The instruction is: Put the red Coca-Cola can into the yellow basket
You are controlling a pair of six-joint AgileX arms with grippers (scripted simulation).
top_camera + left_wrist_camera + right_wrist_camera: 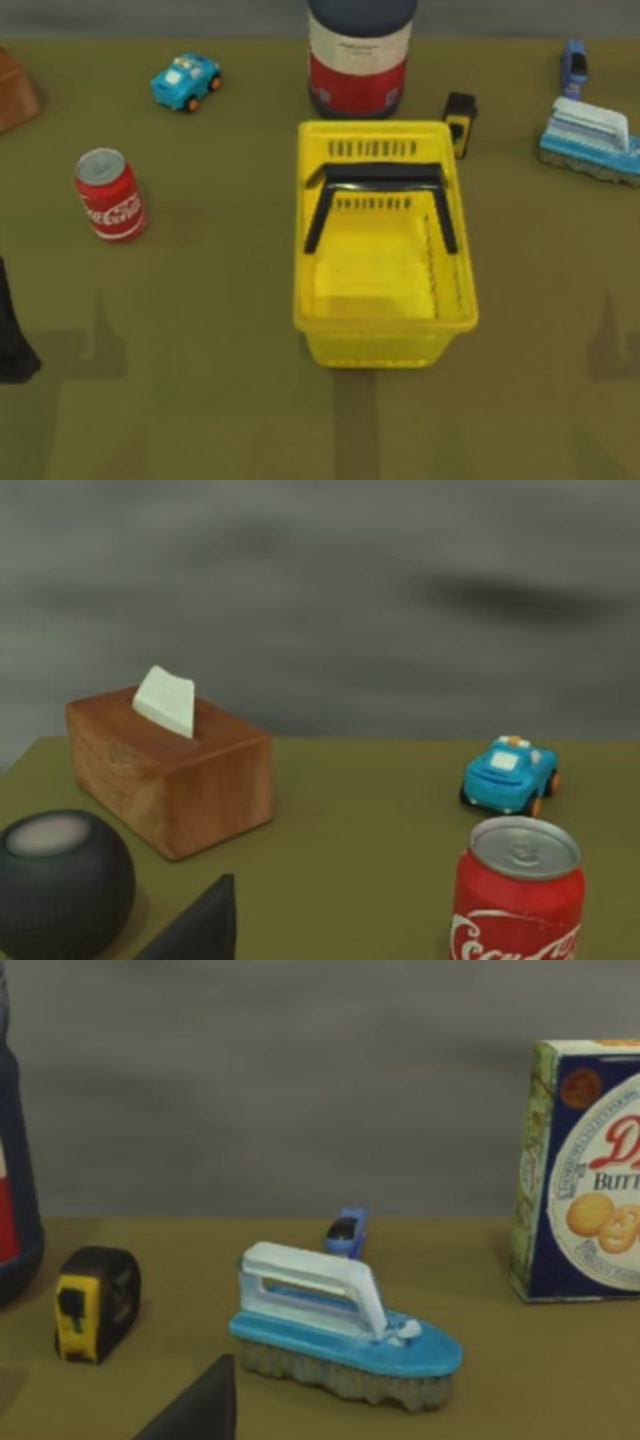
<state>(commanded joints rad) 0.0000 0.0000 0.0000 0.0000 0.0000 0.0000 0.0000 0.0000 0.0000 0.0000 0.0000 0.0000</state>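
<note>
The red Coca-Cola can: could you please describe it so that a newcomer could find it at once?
Start from the big yellow slotted plastic basket mid-table and look to the table's left side. There the small red aluminium Coca-Cola can stands upright and alone, nearer than the blue toy car. Its white script and silver top set it apart from the far larger red-white-and-dark-blue canister.

A rendered test bench, not a real room.
Flat olive bench (200, 400), blank grey backdrop, and unrelated household clutter ringing the yellow basket (385, 330): toy car (186, 81), tissue box (170, 770), scrub brush (340, 1335).
</note>
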